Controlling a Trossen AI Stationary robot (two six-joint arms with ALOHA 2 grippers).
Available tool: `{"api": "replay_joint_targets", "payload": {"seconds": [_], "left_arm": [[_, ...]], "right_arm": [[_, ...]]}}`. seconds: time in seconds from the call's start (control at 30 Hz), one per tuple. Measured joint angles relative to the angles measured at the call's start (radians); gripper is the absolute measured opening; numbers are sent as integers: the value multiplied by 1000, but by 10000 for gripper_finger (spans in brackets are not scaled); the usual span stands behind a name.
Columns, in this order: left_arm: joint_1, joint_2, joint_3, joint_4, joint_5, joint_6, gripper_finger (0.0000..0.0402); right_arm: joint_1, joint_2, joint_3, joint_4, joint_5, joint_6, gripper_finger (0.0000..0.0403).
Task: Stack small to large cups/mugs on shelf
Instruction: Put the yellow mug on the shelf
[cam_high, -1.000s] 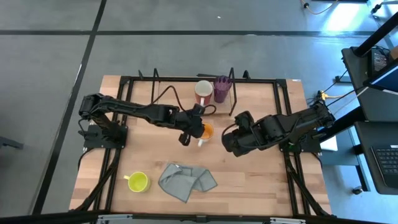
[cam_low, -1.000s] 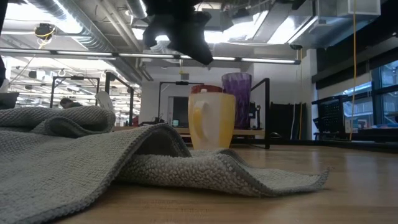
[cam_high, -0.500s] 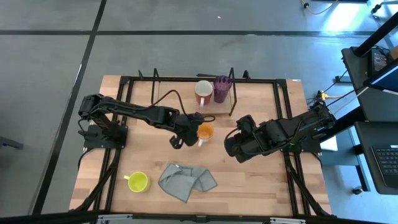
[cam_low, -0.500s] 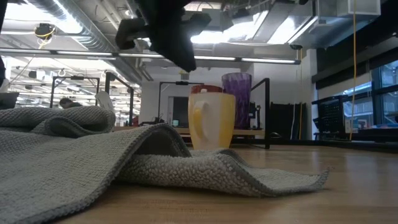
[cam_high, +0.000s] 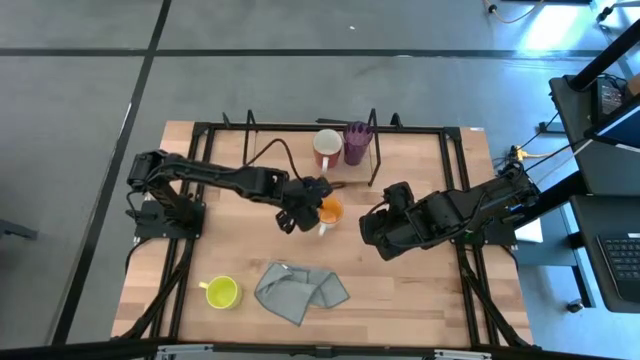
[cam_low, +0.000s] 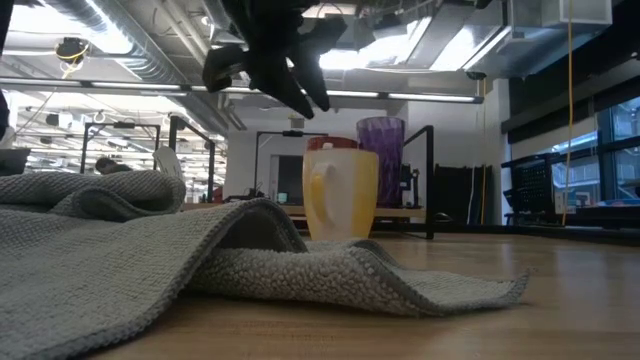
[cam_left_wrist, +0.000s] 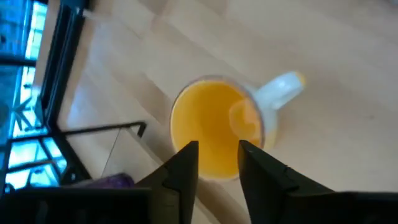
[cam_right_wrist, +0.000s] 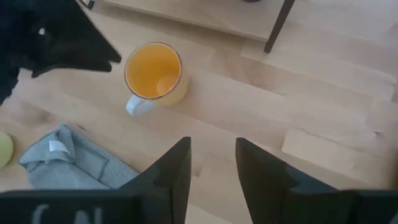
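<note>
An orange mug (cam_high: 330, 210) with a pale handle stands upright on the table in front of the shelf (cam_high: 280, 160). It also shows in the low view (cam_low: 340, 195). My left gripper (cam_high: 293, 215) is open and hovers above the mug, just to its left. In the left wrist view the open fingers (cam_left_wrist: 186, 168) frame the mug's mouth (cam_left_wrist: 214, 127). A red mug (cam_high: 327, 148) and a purple tumbler (cam_high: 357, 143) stand on the shelf's right end. A yellow-green mug (cam_high: 222, 292) stands near the front left. My right gripper (cam_high: 372, 232) is open and empty, right of the orange mug.
A crumpled grey cloth (cam_high: 300, 290) lies near the table's front edge, between the yellow-green mug and the centre. A black frame of rails (cam_high: 455, 200) borders the table. The left part of the shelf's wooden base is bare.
My left gripper has moved only slightly, staying near the orange mug, turning as it went. It has stayed above the mug's height. The mug has kept its place on the table.
</note>
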Motion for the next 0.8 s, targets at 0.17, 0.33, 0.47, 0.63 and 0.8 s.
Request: {"api": "replay_joint_targets", "payload": {"seconds": [0.17,0.33,0.47,0.63,0.8], "left_arm": [[43,0,-6,-29,52,14,120],[55,0,-15,-58,88,85,121],[57,0,-15,-52,131,130,121],[61,33,-17,-40,165,135,121],[56,89,-17,-49,160,158,121]], "right_arm": [[0,0,0,0,0,0,127],[0,0,0,0,0,0,127],[0,0,0,0,0,0,127],[0,0,0,0,0,-1,127],[0,1,0,-1,0,-1,127]]}}
